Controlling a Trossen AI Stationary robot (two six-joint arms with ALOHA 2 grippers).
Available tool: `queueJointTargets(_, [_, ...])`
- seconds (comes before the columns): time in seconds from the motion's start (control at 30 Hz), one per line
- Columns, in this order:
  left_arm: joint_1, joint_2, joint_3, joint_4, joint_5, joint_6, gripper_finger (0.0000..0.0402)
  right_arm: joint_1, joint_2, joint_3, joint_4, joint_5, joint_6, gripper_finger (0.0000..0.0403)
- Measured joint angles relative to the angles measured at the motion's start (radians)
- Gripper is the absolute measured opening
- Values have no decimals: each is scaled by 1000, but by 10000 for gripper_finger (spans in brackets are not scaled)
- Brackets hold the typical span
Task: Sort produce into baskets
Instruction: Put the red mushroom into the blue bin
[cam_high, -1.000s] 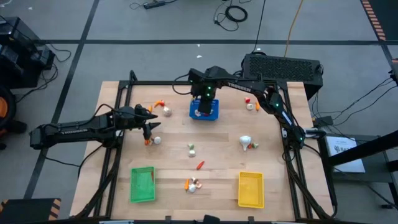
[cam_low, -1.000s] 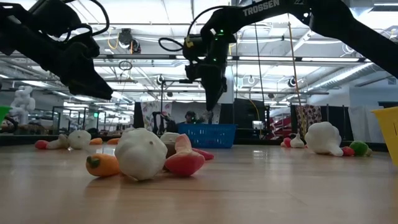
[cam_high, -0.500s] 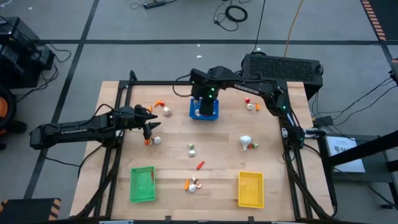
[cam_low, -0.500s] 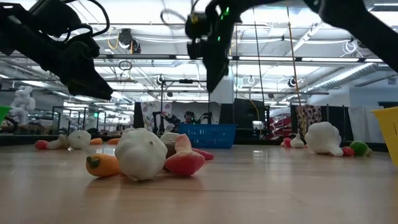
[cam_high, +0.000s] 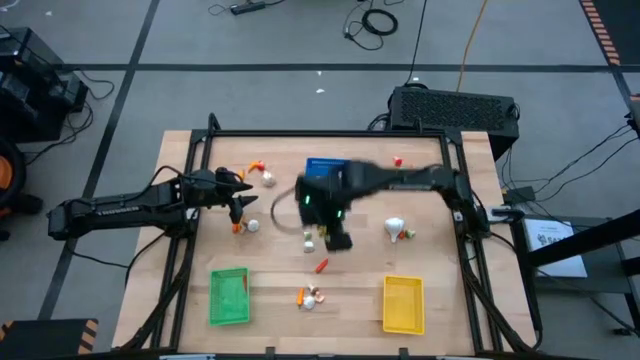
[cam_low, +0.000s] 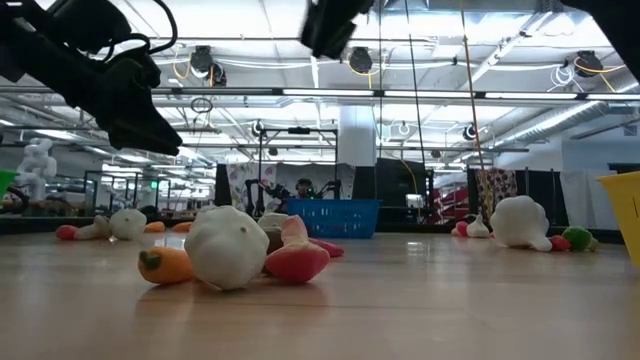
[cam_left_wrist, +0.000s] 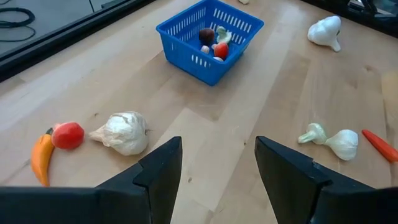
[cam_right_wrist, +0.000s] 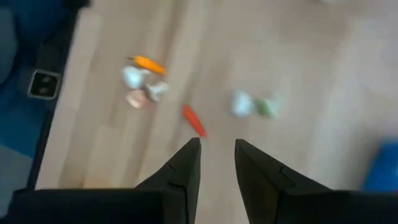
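The blue basket (cam_high: 325, 168) stands at the far middle of the table and holds several small pieces (cam_left_wrist: 214, 46). The green basket (cam_high: 229, 296) and the yellow basket (cam_high: 403, 303) sit near the front edge. Produce lies scattered on the wood: a garlic bulb (cam_left_wrist: 124, 132), a red ball (cam_left_wrist: 67, 134), an orange pepper (cam_left_wrist: 41, 158), a red stick (cam_right_wrist: 194, 121) and a white-and-green piece (cam_right_wrist: 249, 104). My right gripper (cam_right_wrist: 217, 152) hangs over the table's middle (cam_high: 335, 235), pointing down, slightly open, nothing between its fingers. My left gripper (cam_left_wrist: 217, 168) waits open at the left (cam_high: 240, 200).
A large garlic bulb (cam_high: 397, 229) lies right of centre. A small pile of pieces (cam_high: 312, 297) sits between the green and yellow baskets. A dark metal frame (cam_high: 300, 133) edges the table. Bare wood shows between the blue basket and the front row.
My right gripper has swung away from above the blue basket toward the table's near edge, rising as it went, and now hangs over the middle of the table. In the low view it has gone up almost out of the picture. The produce and baskets have stayed put.
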Motion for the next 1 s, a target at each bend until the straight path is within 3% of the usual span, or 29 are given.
queueJointTargets(0.4, [0, 0, 1, 8, 1, -6, 209, 201, 181, -2, 201, 11, -280, 105])
queueJointTargets(0.77, [0, 0, 1, 7, 1, -4, 209, 246, 210, -1, 247, 31, -168, 204])
queueJointTargets(1.0, [0, 1, 1, 6, 1, -5, 209, 289, 258, 0, 252, 29, -105, 218])
